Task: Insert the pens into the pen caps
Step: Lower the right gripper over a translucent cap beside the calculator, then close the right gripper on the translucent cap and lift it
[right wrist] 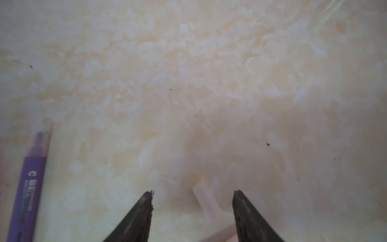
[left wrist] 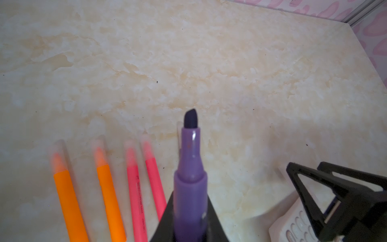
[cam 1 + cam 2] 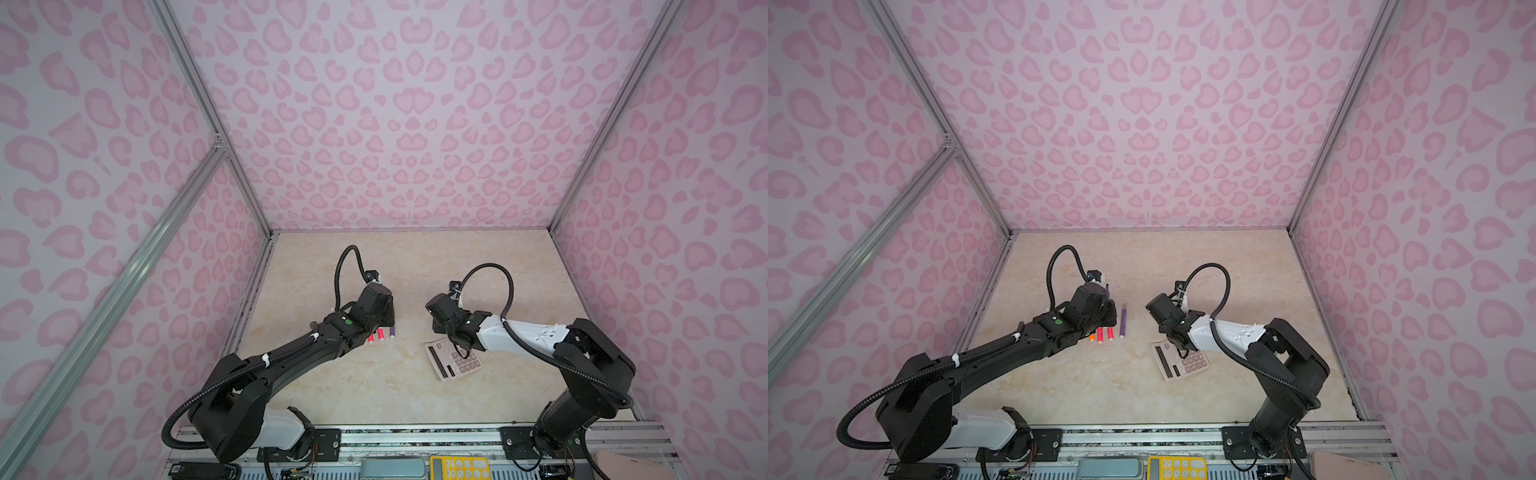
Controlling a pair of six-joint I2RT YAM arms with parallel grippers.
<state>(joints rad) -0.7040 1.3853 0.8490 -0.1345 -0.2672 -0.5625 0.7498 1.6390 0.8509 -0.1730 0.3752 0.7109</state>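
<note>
Held purple pen (image 2: 189, 188): clamped between the fingers of the left gripper (image 2: 189, 228), barrel pointing away from the wrist camera. Its dark chisel tip is bare, raised off the table (image 2: 188, 52) and touching nothing. In a top view only a purple sliver of it shows at the gripper's far end (image 3: 1108, 291).

Loose clear cap (image 1: 203, 201): lies flat on the table, faint and blurred, at a slant. It sits between the two black fingertips of the right gripper (image 1: 193, 191), nearer one of them. The jaws stand well apart and neither finger touches the cap as far as the blur allows.

Capped purple pen (image 1: 29, 184): lies on the table off to one side of the right gripper, a clear cap over its tip. In a top view it lies lengthwise (image 3: 1123, 321), just right of the left gripper.

Other pens: two orange pens (image 2: 67, 199) (image 2: 110, 199) and two pink-red pens (image 2: 136, 199) (image 2: 155, 184) lie side by side in a row next to the held pen. Each has a pale clear cap over its tip. In both top views their near ends poke out from under the left arm, left of centre.

Calculator (image 3: 453, 359): pink, flat on the table right of centre, partly under the right wrist. It lies well apart from the pen row.
</note>
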